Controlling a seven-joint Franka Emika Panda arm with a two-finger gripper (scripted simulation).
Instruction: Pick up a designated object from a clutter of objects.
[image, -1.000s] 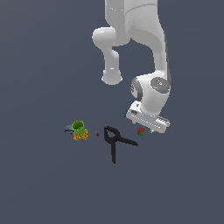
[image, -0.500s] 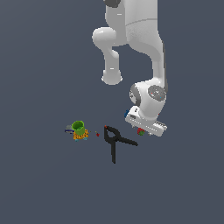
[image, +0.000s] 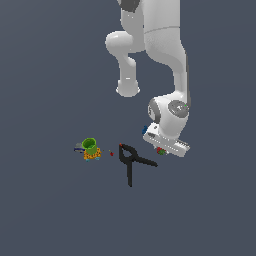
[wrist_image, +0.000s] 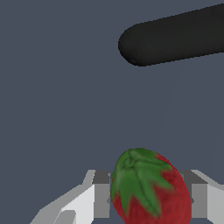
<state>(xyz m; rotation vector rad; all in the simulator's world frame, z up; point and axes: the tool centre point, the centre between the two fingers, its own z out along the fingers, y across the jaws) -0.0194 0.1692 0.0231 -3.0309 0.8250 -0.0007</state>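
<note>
The designated object, a red strawberry with a green leafy top (wrist_image: 151, 190), lies between my gripper's two grey fingers (wrist_image: 101, 197) in the wrist view. The gripper (wrist_image: 150, 201) is closed, with one finger against each side of the fruit. In the exterior view the strawberry (image: 161, 150) shows as a red and green speck under the white hand, with the gripper (image: 162, 151) low over the floor. The rest of the clutter of objects lies toward the exterior view's left.
A black two-armed clamp (image: 131, 159) lies just to the exterior view's left of the hand, and one of its arms (wrist_image: 175, 39) crosses the wrist view. Farther that way stand a green cup (image: 90, 145), an orange item (image: 91, 155) and a tiny red dot (image: 111, 153). A small blue piece (image: 145, 129) shows beside the hand.
The arm has lowered the hand toward the floor and over the strawberry. The clamp and the cup have stayed in place.
</note>
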